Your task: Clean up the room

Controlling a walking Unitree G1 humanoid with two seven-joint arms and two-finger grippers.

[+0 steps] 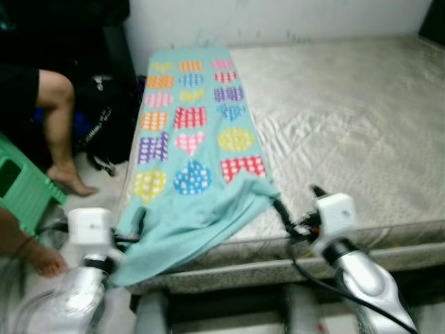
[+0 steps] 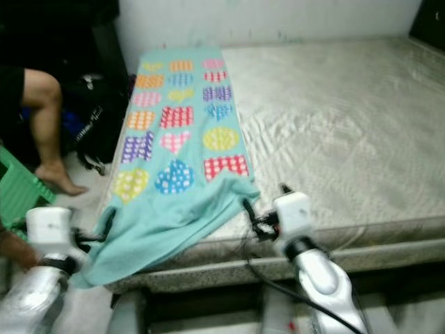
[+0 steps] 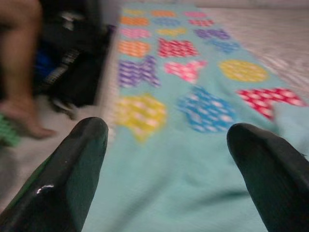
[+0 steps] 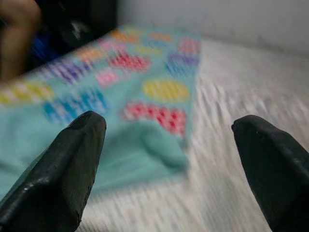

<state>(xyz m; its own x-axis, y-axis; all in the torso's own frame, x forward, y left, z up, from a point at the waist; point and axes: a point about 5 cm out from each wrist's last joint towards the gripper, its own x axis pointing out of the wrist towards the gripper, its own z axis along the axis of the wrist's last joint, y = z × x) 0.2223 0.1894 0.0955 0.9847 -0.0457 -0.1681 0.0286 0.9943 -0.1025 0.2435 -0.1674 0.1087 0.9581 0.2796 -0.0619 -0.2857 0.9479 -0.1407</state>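
Black fingers on both arms stand wide apart with nothing between them, and both wrist views look straight over teal cloth. So the left gripper [image 1: 139, 233] sits at the near left corner of the blanket [image 1: 191, 149], right where the fabric droops off the bed edge, and the right gripper [image 1: 281, 209] is just at the bunched-up near right corner, where the cloth folds over on itself. Blanket itself is a teal thing with rows of colourful dotted and checked hearts, laid long-ways down the left strip of the mattress [image 1: 348, 118], far end up by the wall, near end rumpled and hanging over the front. Rest of the mattress is bare greyish quilting. Off to the left a person's leg [image 1: 59, 132] is next to a green stool [image 1: 21, 188] and a dark bag [image 1: 104, 125] on the floor. My read: it's lining up on the two near corners, either to take hold and straighten or fold it, or it's just let go after laying it out, honestly can't tell which. If it's a grab, both sets of fingers need to pinch real fabric at the same time, and that floppy hanging corner on the left looks easy to miss.
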